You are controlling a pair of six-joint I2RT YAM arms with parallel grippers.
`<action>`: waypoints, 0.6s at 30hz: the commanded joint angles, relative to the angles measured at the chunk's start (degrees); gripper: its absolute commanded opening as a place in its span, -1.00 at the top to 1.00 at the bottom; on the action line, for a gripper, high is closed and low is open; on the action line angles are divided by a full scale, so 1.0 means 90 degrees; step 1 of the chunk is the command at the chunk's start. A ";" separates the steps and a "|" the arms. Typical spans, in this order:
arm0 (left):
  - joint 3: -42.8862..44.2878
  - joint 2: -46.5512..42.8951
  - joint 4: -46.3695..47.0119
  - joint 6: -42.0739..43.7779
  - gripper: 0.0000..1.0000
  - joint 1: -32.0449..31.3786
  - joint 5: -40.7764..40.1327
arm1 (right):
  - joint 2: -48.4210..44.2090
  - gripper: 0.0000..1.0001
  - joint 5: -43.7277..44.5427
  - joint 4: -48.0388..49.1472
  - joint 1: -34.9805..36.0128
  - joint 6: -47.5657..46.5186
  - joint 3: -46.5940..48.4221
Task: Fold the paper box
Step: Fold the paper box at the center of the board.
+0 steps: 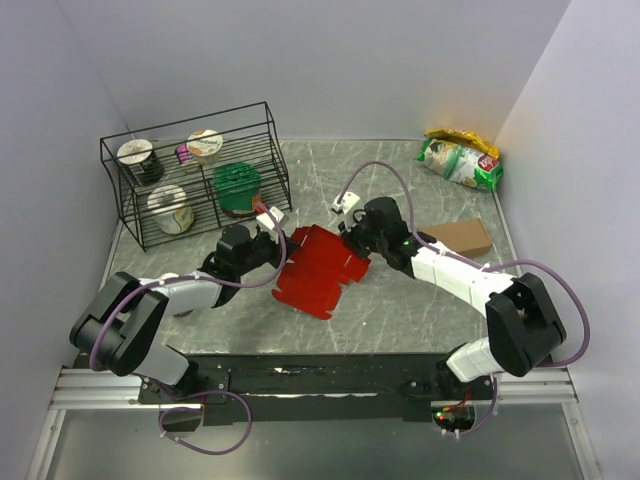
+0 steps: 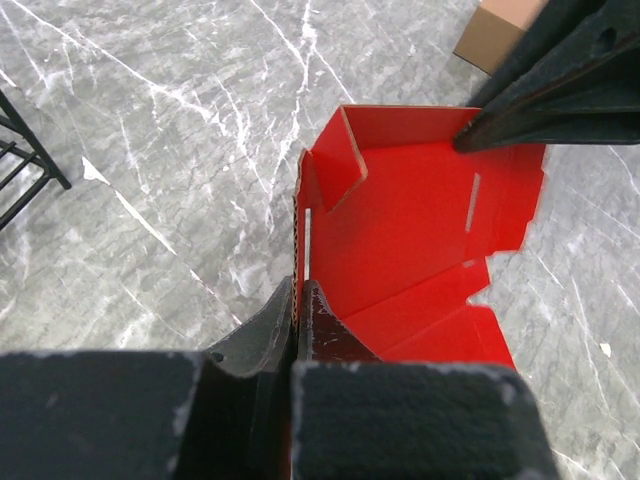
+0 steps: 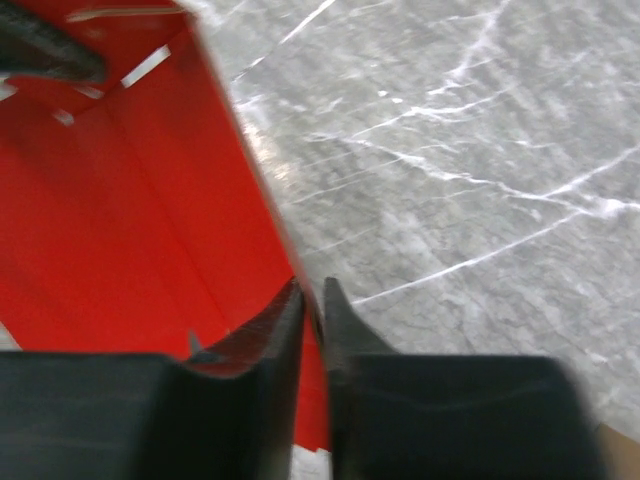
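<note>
On the tabletop (image 1: 420, 300), left tool (image 2: 298, 292) pinched tight on paper box (image 2: 420, 220) wall, right tool (image 3: 313, 292) closed on opposite wall

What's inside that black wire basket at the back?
The wire basket holds round white-topped cups, a small purplish item and a green-topped tub. Their tops cover whatever is in them, so the contents can't be seen.

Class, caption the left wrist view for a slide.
Left fingers pinch a raised wall of the red paper box; right fingers grip its far edge.
</note>
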 commanded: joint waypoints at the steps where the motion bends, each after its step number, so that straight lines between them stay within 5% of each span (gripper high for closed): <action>1: 0.0229 0.0043 0.0076 -0.0027 0.98 -0.0004 -0.0033 | -0.0375 0.98 0.0133 0.0155 0.0022 -0.0068 -0.0127; 7: 0.0599 0.0355 -0.0001 -0.0515 0.96 0.0035 -0.0024 | -0.0327 1.00 0.1762 0.0379 0.0880 -0.0565 -0.0351; 11: 0.1019 0.0862 -0.0119 -0.1032 0.65 0.0171 0.0171 | 0.0005 1.00 0.3198 0.0809 0.1418 -0.0771 -0.0391; 15: 0.1011 0.1058 0.0329 -0.1540 -0.21 0.0541 0.0502 | 0.0279 1.00 0.4155 0.1093 0.1663 -0.0976 -0.0460; 18: 0.0796 0.0961 0.0681 -0.1795 -0.59 0.0737 0.0717 | 0.0318 1.00 0.4382 0.1122 0.1732 -0.1133 -0.0460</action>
